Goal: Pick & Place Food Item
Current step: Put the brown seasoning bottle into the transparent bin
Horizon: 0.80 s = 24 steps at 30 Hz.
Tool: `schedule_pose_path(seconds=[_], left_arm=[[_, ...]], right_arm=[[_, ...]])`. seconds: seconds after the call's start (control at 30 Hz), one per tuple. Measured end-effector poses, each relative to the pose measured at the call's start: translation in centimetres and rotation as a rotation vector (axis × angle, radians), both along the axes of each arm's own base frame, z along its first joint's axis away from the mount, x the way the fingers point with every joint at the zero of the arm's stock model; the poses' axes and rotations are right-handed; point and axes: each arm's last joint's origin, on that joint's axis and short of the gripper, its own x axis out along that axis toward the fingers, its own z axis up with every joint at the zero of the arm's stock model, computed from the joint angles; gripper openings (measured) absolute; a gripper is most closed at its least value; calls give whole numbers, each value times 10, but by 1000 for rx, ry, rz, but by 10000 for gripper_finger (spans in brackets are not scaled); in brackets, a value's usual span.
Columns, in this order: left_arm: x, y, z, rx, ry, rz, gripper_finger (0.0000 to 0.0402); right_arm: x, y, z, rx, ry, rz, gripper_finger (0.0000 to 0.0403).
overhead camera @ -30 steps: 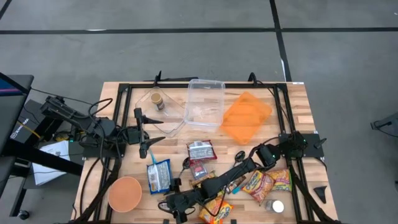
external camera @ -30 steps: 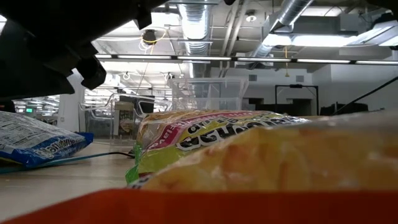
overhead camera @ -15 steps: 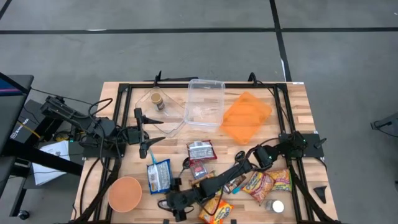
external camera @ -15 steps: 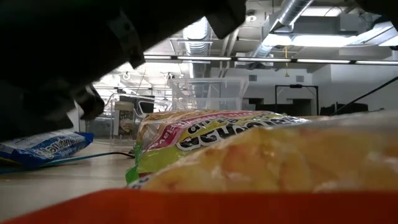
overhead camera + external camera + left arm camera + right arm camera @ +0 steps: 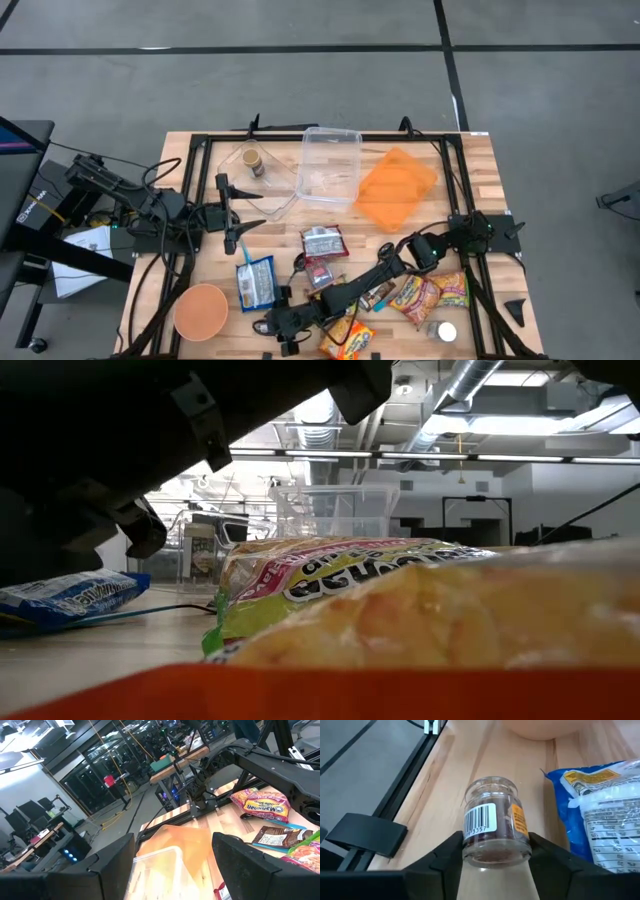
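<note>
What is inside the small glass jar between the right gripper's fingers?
The glass jar, lying between the right gripper fingers on the table, holds a brown filling. A barcode label covers part of it; its neck end has no lid.

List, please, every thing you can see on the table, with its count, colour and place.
table: 1, light wood, under everything
tubs: 2, clear, far middle
brown jar: 1, upright in the left tub
lid: 1, orange, right of the tubs
bowl: 1, orange, near left corner
blue packet: 1, right of the bowl
dark packets: 2, brown-red, middle
noodle packets: 2, red-yellow, near right
orange packet: 1, near edge, middle
white cap: 1, near right; what it belongs to is unclear
jar: 1, clear with barcode, lying on its side by the near edge
left gripper: open, empty, left middle
right gripper: fingers closed on the jar's sides
</note>
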Motion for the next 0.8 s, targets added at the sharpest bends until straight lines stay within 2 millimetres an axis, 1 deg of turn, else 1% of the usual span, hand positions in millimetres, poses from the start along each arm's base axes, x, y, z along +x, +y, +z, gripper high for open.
schedule_pose_path(seconds=[0.23,0.33,0.37,0.47,0.6,0.67,0.8], left_arm=[[0,0,0,-3,-1,0,260],[0,0,0,-3,0,0,260],[0,0,0,-3,0,-1,260],[0,0,0,-3,0,-1,260],[-1,-2,0,-3,1,-16,260],[-2,-5,0,-3,2,-42,260],[-5,-14,-1,-1,11,-156,260]], right_arm=[[2,1,3,14,-31,5,180],[0,0,9,11,-8,7,180],[-2,0,13,13,3,6,180],[-9,0,36,-5,36,6,180],[-27,5,80,-78,36,-35,180],[-40,7,98,-148,54,-74,180],[-70,12,126,-299,86,-191,180]])
